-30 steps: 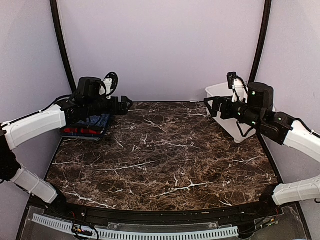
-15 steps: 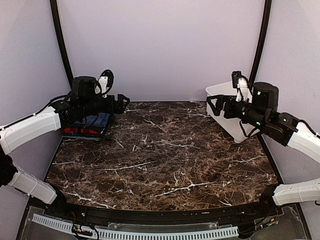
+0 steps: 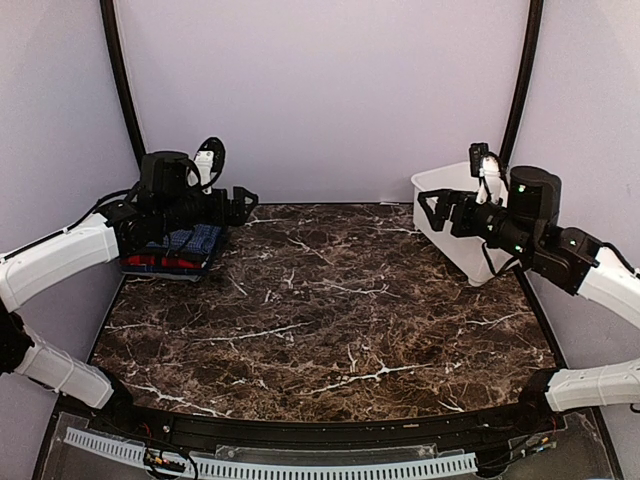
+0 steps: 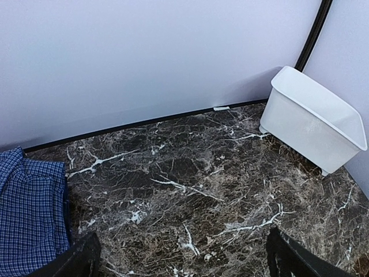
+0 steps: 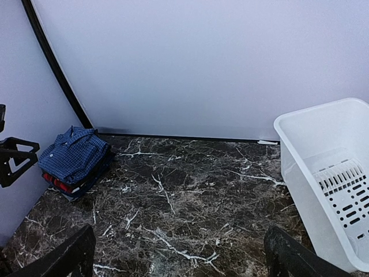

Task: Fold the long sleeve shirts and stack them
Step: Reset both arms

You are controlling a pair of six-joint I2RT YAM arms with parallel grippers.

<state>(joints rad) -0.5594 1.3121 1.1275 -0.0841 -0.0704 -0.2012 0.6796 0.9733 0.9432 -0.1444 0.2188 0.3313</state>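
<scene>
Left pincer: the left gripper (image 3: 243, 203) has its jaws spread as wide as they go, holds nothing and touches nothing. It hangs above the stack's inner edge and points toward three o'clock.
Shirt stack: the long sleeve shirts (image 3: 180, 250) lie folded in one pile at ten o'clock on the table (image 3: 330, 320), tucked into the far left corner. This placement is judged deliberate, as it leaves the middle free for folding.
Stack order: the blue check shirt (image 5: 72, 153) is on top with its collar showing, and a red shirt (image 5: 53, 179) and a dark layer show at the edges beneath it. The order of those two cannot be told.
Right pincer: the right gripper (image 3: 425, 211) is likewise fully open and empty. It is raised at two o'clock and points toward nine o'clock.
Basket: the white basket (image 3: 450, 240) stands at two o'clock just under and behind the right pincer, and the visible part of its inside shows no cloth.
Judgement: all three shirts are stacked and both pincers stand clear, so the task looks finished or nearly so.
</scene>
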